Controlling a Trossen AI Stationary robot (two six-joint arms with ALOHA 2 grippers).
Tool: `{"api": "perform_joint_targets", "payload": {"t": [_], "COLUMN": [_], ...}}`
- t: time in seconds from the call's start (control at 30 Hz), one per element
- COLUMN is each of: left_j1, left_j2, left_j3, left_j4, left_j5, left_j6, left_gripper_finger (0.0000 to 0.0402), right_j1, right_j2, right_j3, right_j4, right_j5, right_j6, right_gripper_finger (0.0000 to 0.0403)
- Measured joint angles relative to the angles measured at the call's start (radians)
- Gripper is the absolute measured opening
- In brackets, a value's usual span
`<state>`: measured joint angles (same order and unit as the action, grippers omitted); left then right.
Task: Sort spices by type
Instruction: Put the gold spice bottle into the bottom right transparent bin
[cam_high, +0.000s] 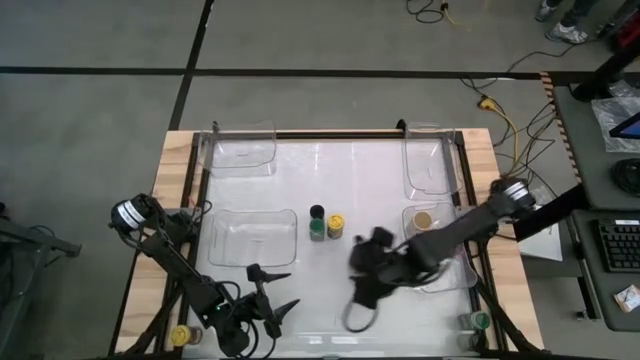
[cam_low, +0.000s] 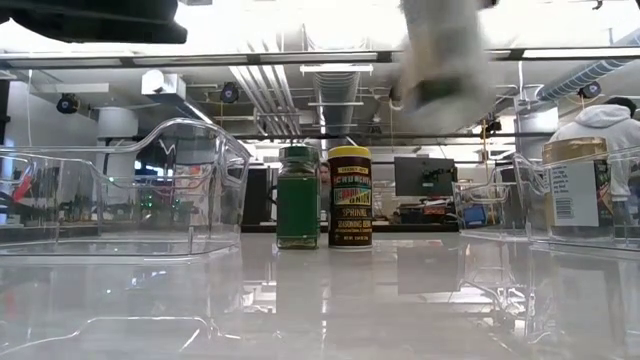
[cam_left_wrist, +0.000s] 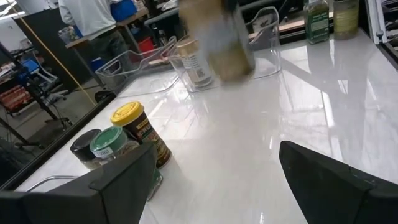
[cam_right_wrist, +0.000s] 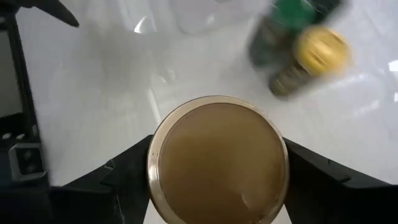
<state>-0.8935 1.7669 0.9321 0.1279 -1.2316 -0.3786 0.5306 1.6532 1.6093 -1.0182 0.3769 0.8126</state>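
Note:
My right gripper (cam_high: 362, 280) hangs over the table's near middle, shut on a tan-lidded spice jar (cam_right_wrist: 217, 158). The same jar shows as a blur high in the low view (cam_low: 440, 60). Three spice jars stand together at mid-table: black lid (cam_high: 317, 212), green lid (cam_high: 317, 230), yellow lid (cam_high: 336, 222). Another tan-lidded jar (cam_high: 423, 220) stands in the clear tray (cam_high: 452, 272) at the right. My left gripper (cam_high: 275, 292) waits open near the table's near-left edge, nothing between its fingers. My right gripper pinches the tan-lidded jar at its top, one finger (cam_right_wrist: 124, 171) on each side of the round lid's rim (cam_right_wrist: 154, 168). The fingers come from above, slanting down. The jar hangs upright, lifted clear of the table.
Clear trays stand at the far left (cam_high: 240, 150), the far right (cam_high: 428, 160) and the middle left (cam_high: 250, 238). A yellow-lidded jar (cam_high: 180, 335) stands off the near-left corner; a green-lidded jar (cam_high: 480, 320) and another jar (cam_high: 465, 341) stand at the near-right corner.

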Motion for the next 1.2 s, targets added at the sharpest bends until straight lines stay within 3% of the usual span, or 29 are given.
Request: {"api": "perform_joint_targets", "payload": {"t": [0.23, 0.4, 0.6, 0.97, 1.2], "left_j1": [0.012, 0.024, 0.037, 0.042, 0.055], "left_j2": [0.008, 0.009, 0.010, 0.011, 0.013], "left_j3": [0.000, -0.002, -0.003, -0.005, -0.005], "left_j4": [-0.001, -0.001, 0.004, 0.006, 0.007], "left_j5": [0.009, 0.018, 0.017, 0.045, 0.045], "left_j6": [0.004, 0.002, -0.010, -0.028, -0.038], "left_gripper_finger": [0.0323, 0.0323, 0.0323, 0.0323, 0.0323], "right_j1": [0.154, 0.260, 0.303, 0.311, 0.315], "right_j2": [-0.193, -0.284, -0.346, -0.379, -0.373], "right_j3": [0.000, -0.008, -0.120, -0.380, -0.490], "right_j4": [-0.314, -0.560, -0.557, -0.552, -0.532], "right_j5": [0.161, 0.173, 0.208, 0.138, 0.114], "right_j6": [0.368, 0.648, 0.771, 0.919, 1.174], "right_gripper_finger": [0.0271, 0.0276, 0.0271, 0.0278, 0.0273]}}
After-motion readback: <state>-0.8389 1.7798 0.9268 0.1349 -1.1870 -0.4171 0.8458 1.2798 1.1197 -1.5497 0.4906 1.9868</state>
